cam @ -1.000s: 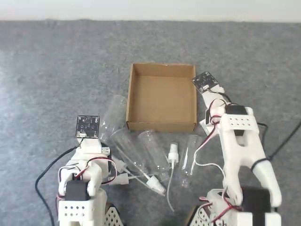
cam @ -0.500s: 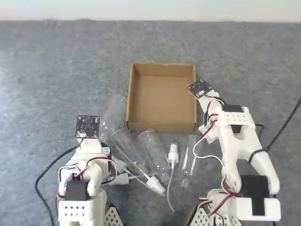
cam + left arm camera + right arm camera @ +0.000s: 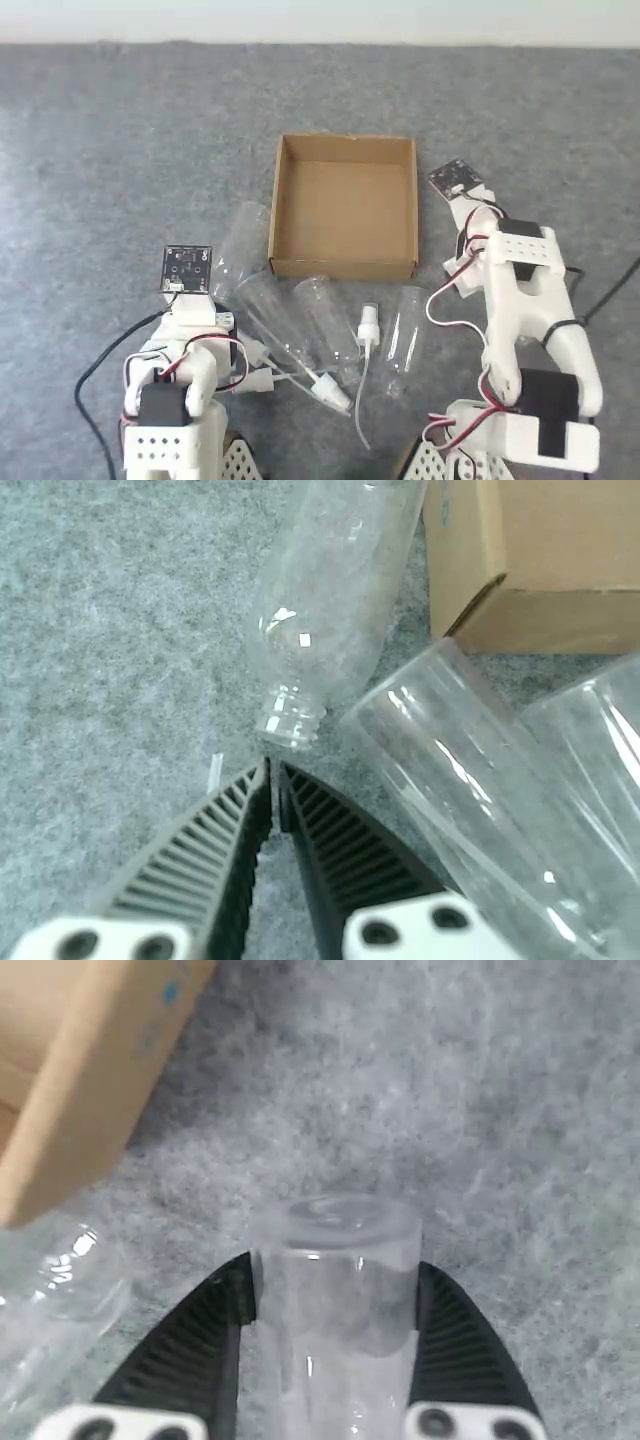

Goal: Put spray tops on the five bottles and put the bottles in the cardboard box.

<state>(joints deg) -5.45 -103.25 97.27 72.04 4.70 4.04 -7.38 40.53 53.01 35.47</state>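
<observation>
So, the right pincer (image 3: 333, 1270) is closing on a clear bottle (image 3: 335, 1235) that sits between both fingers. The cardboard box (image 3: 90, 1100) is near, ahead and off to one side. The left pincer (image 3: 272, 775) is closed on nothing, and an uncapped bottle (image 3: 320, 610) has its neck just past the tips.

Grey felt-like table cover (image 3: 120, 120), pale strip (image 3: 320, 20) along far edge

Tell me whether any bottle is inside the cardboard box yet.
No, the cardboard box shows only its bare brown floor in the high view.
</observation>
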